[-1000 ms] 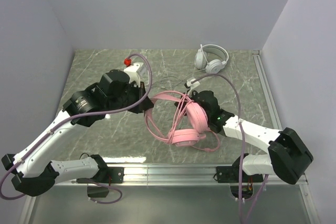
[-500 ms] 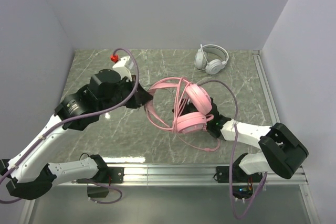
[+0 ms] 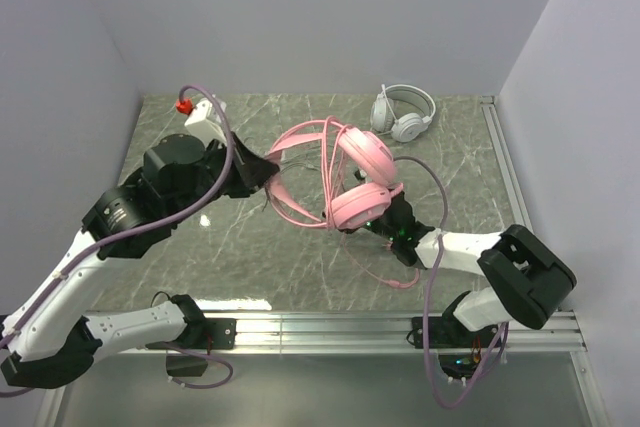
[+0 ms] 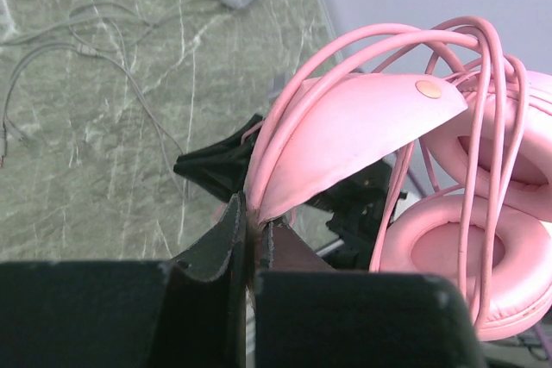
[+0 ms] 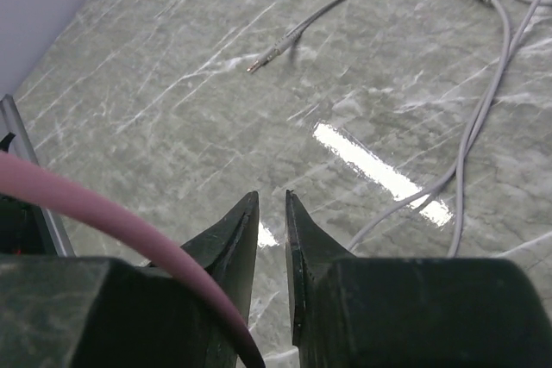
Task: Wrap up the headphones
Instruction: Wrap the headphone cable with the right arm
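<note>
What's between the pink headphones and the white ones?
Just bare table lies between the pink headphones and the white headphones; the top view shows it.

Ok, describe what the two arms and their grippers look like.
Both arms have white links with bulky black joint housings. The left arm carries a mauve cable looping to a white wrist block with a red tip; the right arm has a similar cable. The left gripper and right gripper have dark, tapered fingers.

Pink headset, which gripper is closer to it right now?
Left. The left gripper is clamped on the pink headset's headband, touching it. The right gripper sits by the ear cups, holding nothing, with only the pink cable crossing it.
</note>
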`<state>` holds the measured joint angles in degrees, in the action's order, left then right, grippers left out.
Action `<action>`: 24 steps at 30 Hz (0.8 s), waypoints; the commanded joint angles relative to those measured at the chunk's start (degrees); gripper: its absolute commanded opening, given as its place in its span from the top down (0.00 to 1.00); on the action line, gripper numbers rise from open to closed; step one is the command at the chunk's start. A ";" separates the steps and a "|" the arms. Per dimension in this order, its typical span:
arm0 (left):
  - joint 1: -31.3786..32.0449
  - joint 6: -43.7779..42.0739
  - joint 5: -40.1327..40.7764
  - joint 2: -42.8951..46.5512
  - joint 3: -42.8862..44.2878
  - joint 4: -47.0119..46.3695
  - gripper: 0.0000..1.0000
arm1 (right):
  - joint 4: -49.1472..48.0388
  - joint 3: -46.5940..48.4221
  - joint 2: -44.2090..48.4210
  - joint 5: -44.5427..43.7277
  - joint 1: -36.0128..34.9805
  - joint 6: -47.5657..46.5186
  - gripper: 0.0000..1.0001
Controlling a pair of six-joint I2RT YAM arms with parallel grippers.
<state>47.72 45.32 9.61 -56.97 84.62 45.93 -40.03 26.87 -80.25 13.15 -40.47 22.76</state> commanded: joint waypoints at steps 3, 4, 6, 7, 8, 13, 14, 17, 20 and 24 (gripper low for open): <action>0.18 3.73 5.68 3.00 3.18 -9.37 1.00 | -6.28 -1.73 -1.49 1.18 -0.49 1.49 0.73; 0.18 3.64 6.30 3.01 3.27 -9.11 1.00 | -6.37 -2.35 -1.32 1.09 -0.58 1.58 0.73; 0.26 3.28 8.49 3.01 3.45 -8.84 1.00 | -6.46 -2.79 -0.96 0.39 -0.93 1.58 0.73; 0.18 3.20 9.20 2.92 3.62 -8.76 1.00 | -6.46 -3.40 -0.79 0.21 -1.10 1.58 0.73; 0.09 3.02 9.81 2.92 3.62 -8.58 1.00 | -6.46 -3.67 -0.27 -0.40 -1.54 1.67 0.73; 0.09 2.23 12.10 1.87 3.89 -9.01 1.00 | -5.59 -6.12 1.58 -2.95 -3.39 1.49 0.74; 0.09 1.79 12.02 1.25 3.97 -9.19 1.00 | -5.32 -6.39 2.11 -3.39 -3.74 1.49 0.74; -0.35 1.61 11.93 0.29 4.32 -9.46 1.00 | -4.97 -7.71 3.08 -5.23 -5.76 1.49 0.75; -1.23 1.18 11.58 -0.24 5.11 -9.72 1.00 | -4.44 -8.68 4.13 -7.08 -7.69 1.76 0.75; -3.51 0.47 10.96 -1.04 7.05 -9.20 1.00 | -3.30 -9.38 4.84 -9.89 -10.41 1.76 0.76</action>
<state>45.69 44.29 20.69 -58.87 86.48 45.15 -42.61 18.20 -77.36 6.94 -49.17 24.58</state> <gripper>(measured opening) 0.059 0.241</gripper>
